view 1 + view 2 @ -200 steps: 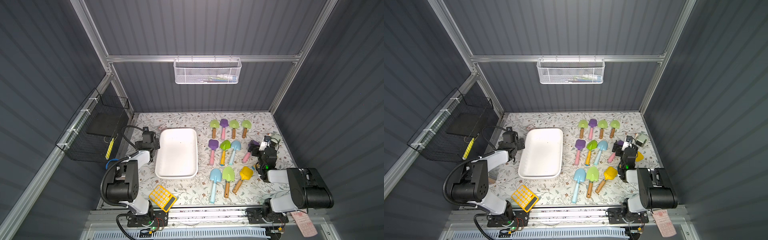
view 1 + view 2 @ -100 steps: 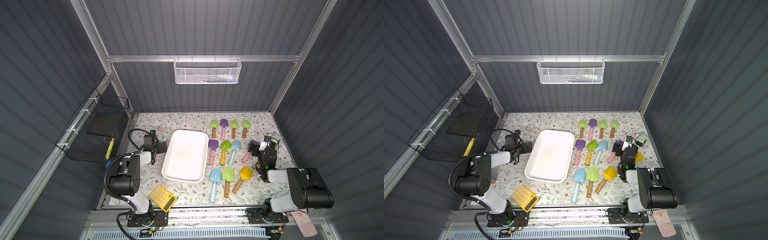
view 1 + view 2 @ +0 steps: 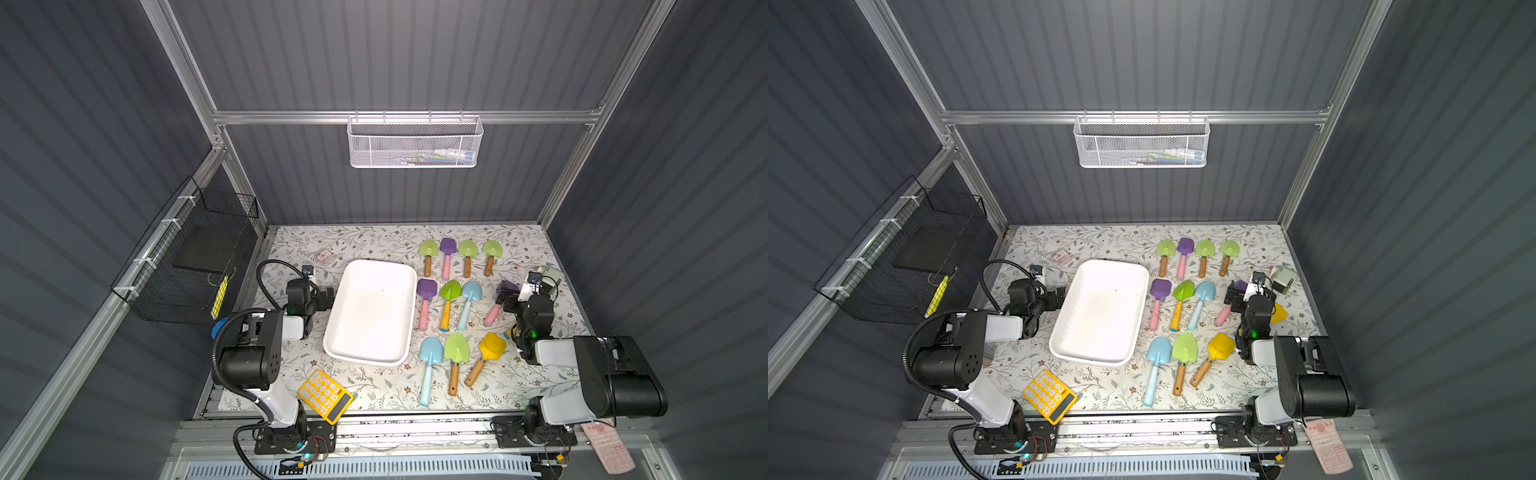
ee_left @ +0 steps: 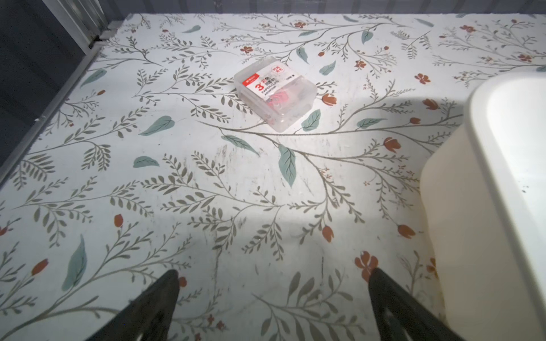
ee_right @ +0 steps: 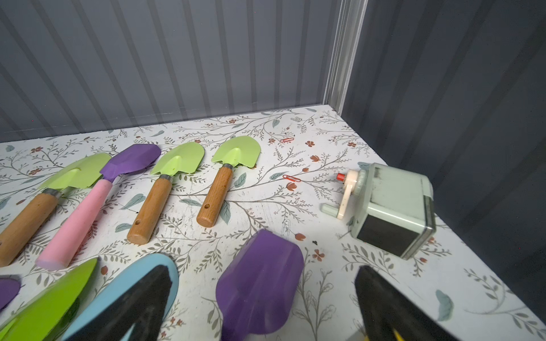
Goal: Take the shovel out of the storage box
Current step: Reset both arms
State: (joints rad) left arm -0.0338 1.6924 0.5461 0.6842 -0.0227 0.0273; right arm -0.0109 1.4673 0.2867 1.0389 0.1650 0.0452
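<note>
Plastic, smooth and white, forms the storage box point(image 3: 370, 311), a shallow bin with rounded corners and a rolled rim. It lies skewed left of the centre of the floral worktop point(image 3: 374, 237). Toy shovels point(image 3: 446, 301) in lime, purple, sky-blue and yellow, with wooden or pastel handles, lie in three rows between the box and the right edge, all outside it. The left gripper point(image 4: 274, 273) stands spread wide over bare surface just beside the box's left wall, gripping nothing. Its wrist view alone shows the label on a clear paper-clip case point(image 4: 274, 93) near the far left corner. The right gripper point(image 5: 263, 271) is equally spread and holds nothing, with the purple blade of a pink-handled shovel point(image 5: 260, 283) showing between its black fingers. Only its wrist view shows loose red paper clips point(image 5: 291, 178) and the crank of a pale green pencil sharpener point(image 5: 390, 209) by the right edge. A yellow calculator point(image 3: 325, 395) sits at the front edge, and open surface runs along the far edge.
</note>
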